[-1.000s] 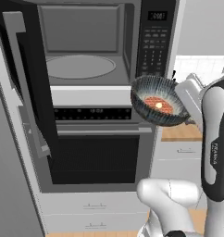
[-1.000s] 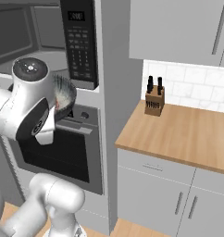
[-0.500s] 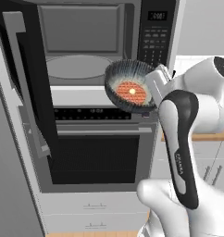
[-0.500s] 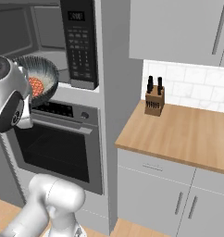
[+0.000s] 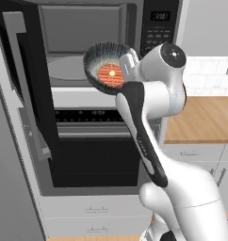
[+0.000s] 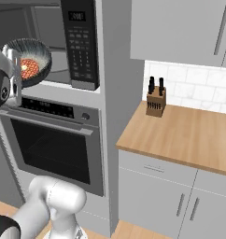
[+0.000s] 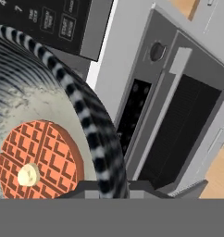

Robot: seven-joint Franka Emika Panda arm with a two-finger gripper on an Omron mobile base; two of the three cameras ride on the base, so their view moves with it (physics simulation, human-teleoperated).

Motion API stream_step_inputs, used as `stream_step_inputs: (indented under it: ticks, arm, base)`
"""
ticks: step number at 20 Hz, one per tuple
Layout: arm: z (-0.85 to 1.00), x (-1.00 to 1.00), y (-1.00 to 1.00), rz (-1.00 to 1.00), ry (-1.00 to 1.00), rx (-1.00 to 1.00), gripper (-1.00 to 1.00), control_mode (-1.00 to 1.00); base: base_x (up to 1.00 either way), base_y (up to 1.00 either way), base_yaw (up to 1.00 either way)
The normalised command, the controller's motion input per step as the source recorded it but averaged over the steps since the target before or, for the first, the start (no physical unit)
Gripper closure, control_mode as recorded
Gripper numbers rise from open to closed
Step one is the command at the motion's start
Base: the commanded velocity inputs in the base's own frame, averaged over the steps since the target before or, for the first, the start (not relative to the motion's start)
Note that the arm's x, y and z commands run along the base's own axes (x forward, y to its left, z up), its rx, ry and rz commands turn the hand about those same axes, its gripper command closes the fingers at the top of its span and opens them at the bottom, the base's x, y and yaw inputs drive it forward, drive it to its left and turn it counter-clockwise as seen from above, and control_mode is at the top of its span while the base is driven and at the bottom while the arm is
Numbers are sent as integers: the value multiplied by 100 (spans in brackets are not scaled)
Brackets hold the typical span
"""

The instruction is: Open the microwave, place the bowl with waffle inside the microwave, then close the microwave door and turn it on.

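Pincer (image 7: 102,187) clamps rim of small dark ribbed bowl (image 5: 109,66), tilted, holding round orange-brown waffle (image 5: 109,75), in front of open steel-and-black microwave (image 5: 87,42); wide black glass door (image 5: 28,89) swung left.

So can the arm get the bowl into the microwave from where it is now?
Probably yes. The microwave door stands swung wide to the left, the cavity looks bare, and the gripper holds the bowl right in front of the opening.

Some legible text on keypad (image 6: 82,44).
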Motion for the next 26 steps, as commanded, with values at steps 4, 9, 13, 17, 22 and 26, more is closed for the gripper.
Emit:
stream_step_inputs:
  ticks: [4, 9, 13, 17, 22, 26]
  arm:
    - [10, 89, 42, -11, 7, -2, 100, -100]
    - [1, 95, 12, -4, 21, 0, 100, -100]
    - [12, 95, 18, 0, 5, 0, 100, -100]
    - [8, 89, 24, 0, 0, 0, 100, -100]
    - [0, 90, 29, 0, 0, 0, 100, -100]
    - [-11, 73, 29, -3, 0, -2, 100, -100]
  base:
    - [0, 0, 0]
    - [0, 0, 0]
    - [0, 0, 0]
    - [0, 0, 0]
    - [0, 0, 0]
    - [0, 0, 0]
